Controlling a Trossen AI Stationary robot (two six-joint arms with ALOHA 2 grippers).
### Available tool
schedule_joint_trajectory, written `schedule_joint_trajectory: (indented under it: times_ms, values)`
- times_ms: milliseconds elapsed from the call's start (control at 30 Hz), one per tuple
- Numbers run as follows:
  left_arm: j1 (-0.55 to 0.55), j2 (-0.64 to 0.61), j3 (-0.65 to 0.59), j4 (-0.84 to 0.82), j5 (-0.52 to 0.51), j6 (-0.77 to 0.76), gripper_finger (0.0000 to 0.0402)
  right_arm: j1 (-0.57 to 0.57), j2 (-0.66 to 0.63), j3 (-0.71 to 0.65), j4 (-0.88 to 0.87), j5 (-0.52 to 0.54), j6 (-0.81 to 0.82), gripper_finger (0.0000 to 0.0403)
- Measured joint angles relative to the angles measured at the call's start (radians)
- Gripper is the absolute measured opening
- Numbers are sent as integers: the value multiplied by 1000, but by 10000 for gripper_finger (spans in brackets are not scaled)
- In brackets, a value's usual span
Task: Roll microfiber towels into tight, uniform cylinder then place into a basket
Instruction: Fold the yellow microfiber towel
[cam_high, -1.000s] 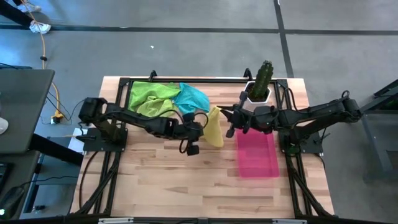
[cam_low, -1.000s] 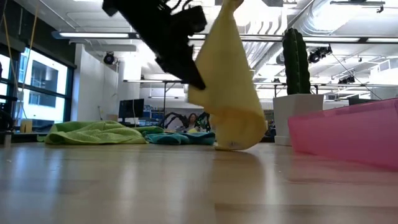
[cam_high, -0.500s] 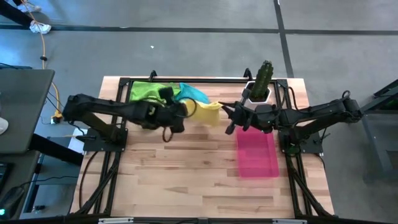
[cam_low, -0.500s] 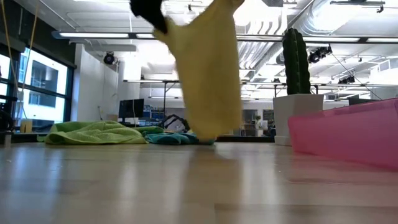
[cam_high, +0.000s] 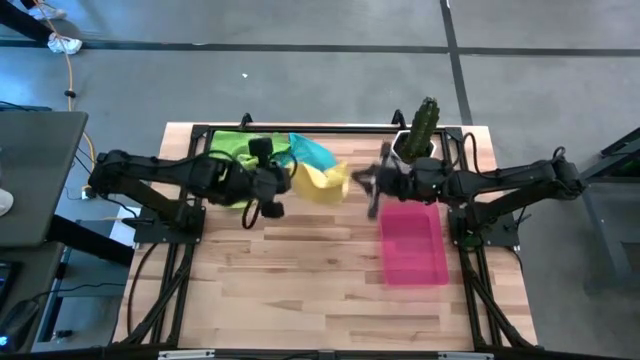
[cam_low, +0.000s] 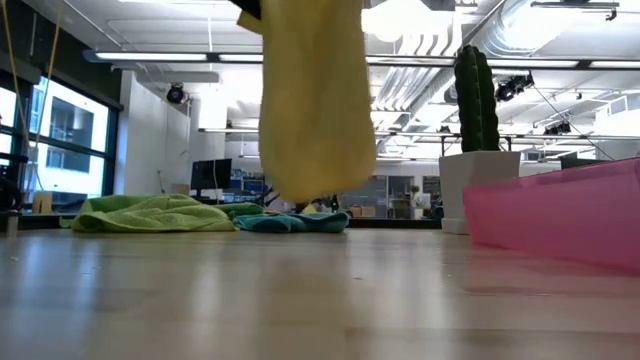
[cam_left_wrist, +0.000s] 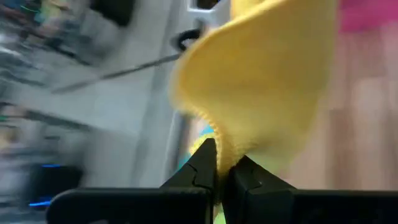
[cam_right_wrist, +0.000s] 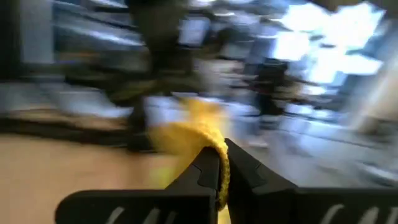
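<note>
A yellow microfiber towel (cam_high: 322, 182) hangs in the air between my two grippers, above the middle of the table's far half. My left gripper (cam_high: 291, 180) is shut on its left end and my right gripper (cam_high: 356, 180) on its right end. In the low view the yellow towel (cam_low: 315, 100) droops in a broad fold, its lowest point clear of the table. Two lime green towels (cam_high: 236, 152) and a teal towel (cam_high: 312, 152) lie crumpled on the table at the far left. The pink basket (cam_high: 412, 245) stands on the table at the right. My left gripper pinches an edge of the yellow towel (cam_left_wrist: 219, 144) between its two fingers, at the towel's left end. The fingers slant downward from the table's left. The cloth billows out past the fingers, lifted clear of the table. My right gripper pinches a bunched bit of the yellow towel (cam_right_wrist: 210, 144) between its two fingers, at the towel's right end. The fingers come at it level from the table's right. The cloth sags away from them toward my left gripper, off the table.
A white pot with a green cactus (cam_high: 420, 130) stands at the far right, just behind my right gripper and beyond the basket. A black frame runs along the table's far edge (cam_high: 330, 127). Bare wood lies toward the near edge (cam_high: 300, 290).
My left gripper has risen and gone toward the table's far left, taking the towel's end along. The yellow towel, whose lower end rested on the table, is now lifted clear and spread between the two grippers. My right gripper has stayed nearly in place.
</note>
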Motion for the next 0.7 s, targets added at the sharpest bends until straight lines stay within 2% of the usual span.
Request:
schedule_joint_trajectory:
  times_ms: [67, 100, 133, 200, 267, 333, 367, 467, 533, 600, 700]
  values:
    - [5, 3, 0, 2, -206, 3, 1, -12, 0, 0, 40, 234, 15, 0]
    - [8, 8, 1, 3, -303, -9, 1, -15, 0, 0, 37, 306, 63, 0]
    - [9, 12, 1, 2, -373, -25, 1, -18, 0, 0, 17, 327, 119, 0]
    - [3, 13, 0, 1, -386, -43, 1, -16, 1, 0, -52, 216, 211, 0]
    - [-12, 11, 1, 2, -292, -26, 1, -15, 2, 0, -110, 36, 261, 0]
    - [-18, 14, 0, 1, -221, -1, 1, -14, 9, 0, -134, -61, 280, 0]
    - [-16, 14, 0, 1, -220, 11, 0, -14, 11, 0, -148, -57, 286, 0]
    - [-8, 13, 0, 1, -289, 37, 0, -20, 11, 0, -156, 80, 293, 0]
    - [3, 13, 0, 0, -327, 41, 0, -30, 10, 0, -156, 123, 307, 0]
    - [13, 13, 0, -3, -340, 26, 0, -40, 10, 0, -157, 89, 346, 0]
    - [32, 13, 0, -14, -325, 15, 0, -53, 10, 0, -187, -39, 394, 0]
